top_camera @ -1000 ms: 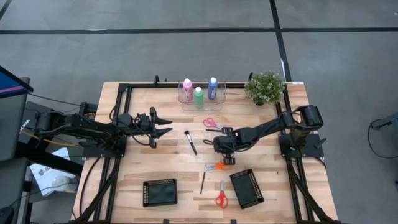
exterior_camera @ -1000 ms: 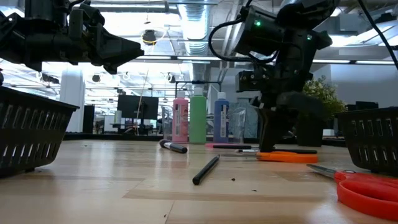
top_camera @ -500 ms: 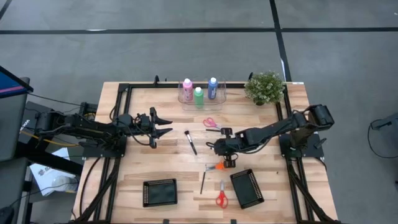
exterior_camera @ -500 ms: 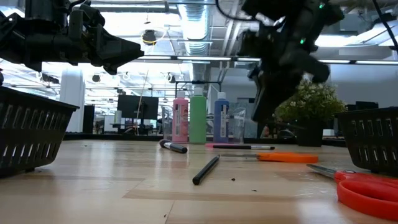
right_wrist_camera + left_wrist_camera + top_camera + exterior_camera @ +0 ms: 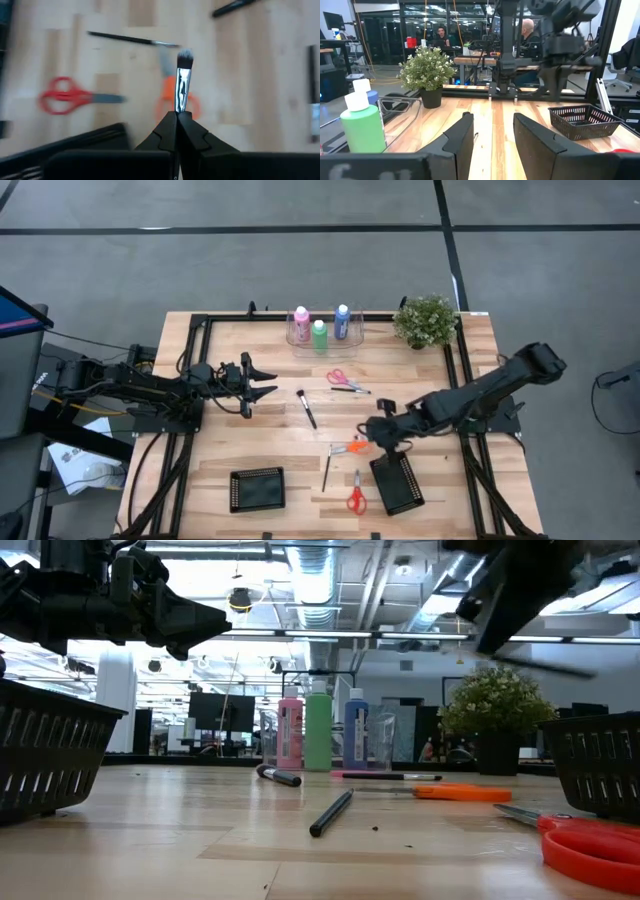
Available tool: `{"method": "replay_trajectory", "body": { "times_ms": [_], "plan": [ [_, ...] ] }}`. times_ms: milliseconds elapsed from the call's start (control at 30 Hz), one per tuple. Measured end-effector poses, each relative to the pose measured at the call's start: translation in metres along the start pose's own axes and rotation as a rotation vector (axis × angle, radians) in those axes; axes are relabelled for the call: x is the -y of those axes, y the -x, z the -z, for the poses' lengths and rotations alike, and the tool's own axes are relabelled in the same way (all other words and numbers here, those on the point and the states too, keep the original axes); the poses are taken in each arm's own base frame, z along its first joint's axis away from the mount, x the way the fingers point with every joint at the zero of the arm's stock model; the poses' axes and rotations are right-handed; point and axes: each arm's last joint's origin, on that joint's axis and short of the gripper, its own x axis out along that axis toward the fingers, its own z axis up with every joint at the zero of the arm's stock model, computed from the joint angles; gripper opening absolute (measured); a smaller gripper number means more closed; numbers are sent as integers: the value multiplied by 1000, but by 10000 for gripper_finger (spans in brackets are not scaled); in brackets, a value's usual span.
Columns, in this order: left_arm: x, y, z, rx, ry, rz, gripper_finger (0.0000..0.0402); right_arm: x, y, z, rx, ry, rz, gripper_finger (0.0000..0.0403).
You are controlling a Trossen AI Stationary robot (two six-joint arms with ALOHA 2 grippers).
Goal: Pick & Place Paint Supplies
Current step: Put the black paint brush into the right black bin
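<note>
1. Brush [image 5: 182, 84] – I see it clamped by its handle in the right gripper [image 5: 384, 432], held above the table [image 5: 400, 380] beside the black basket [image 5: 398, 483] and over the orange scissors [image 5: 349, 448].
2. Paint bottles [image 5: 319, 329] – pink, green and blue stand in the clear holder [image 5: 355, 332] at the far edge.
3. Left gripper [image 5: 268, 380] hovers left of centre, fingers spread, holding nothing.
4. Three more brushes [image 5: 306, 409] lie on the wood.

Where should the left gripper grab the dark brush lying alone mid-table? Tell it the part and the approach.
Grip the brush at mid-handle, coming straight down from above with the fingers closing across its width. It lies flat on the wood, clear of the pink scissors, with its bristle head toward the bottles, so the slim handle is the free part. The left gripper waits open nearby.
</note>
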Motion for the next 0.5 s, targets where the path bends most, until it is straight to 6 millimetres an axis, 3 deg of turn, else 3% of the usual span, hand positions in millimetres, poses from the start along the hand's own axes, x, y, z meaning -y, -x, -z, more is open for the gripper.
{"method": "replay_trajectory", "body": {
  "times_ms": [233, 500],
  "plan": [
    [0, 0, 0, 0, 0, 0, 131, -35, 11, 17, -44, -114, -114, 0],
    [0, 0, 0, 3, 17, 0, 131, -59, 3, 32, -134, -350, -125, 0]
  ]
}}
